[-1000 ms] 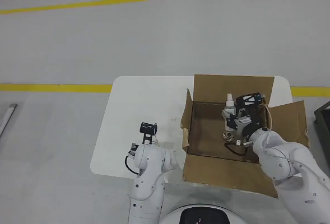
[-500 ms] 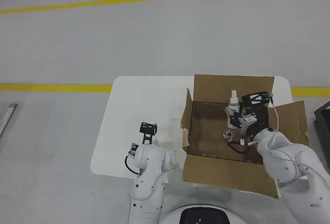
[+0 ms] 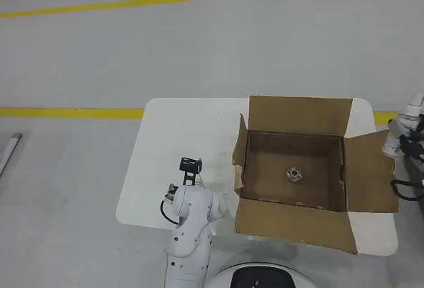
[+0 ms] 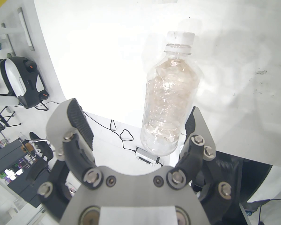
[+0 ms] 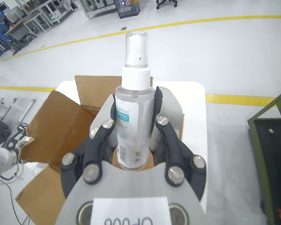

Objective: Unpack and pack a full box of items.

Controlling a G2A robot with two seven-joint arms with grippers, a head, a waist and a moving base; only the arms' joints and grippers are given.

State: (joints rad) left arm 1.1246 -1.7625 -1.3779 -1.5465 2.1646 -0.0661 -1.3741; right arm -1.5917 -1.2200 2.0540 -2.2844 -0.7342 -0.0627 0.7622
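Locate the white table [image 3: 176, 144]; it has rounded corners. One open cardboard box [image 3: 298, 115] rests directly on its right-hand part, with all four flaps folded outward. The right flap lies over the table's right side, and the near flap reaches the table's near edge. The left part of the tabletop carries a clear plastic bottle [image 4: 169, 99] with a white cap, placed near the table edge. You cannot tell whether it stands or lies. Note the small dark scuff marks [image 4: 260, 72] on the surface beside the bottle.
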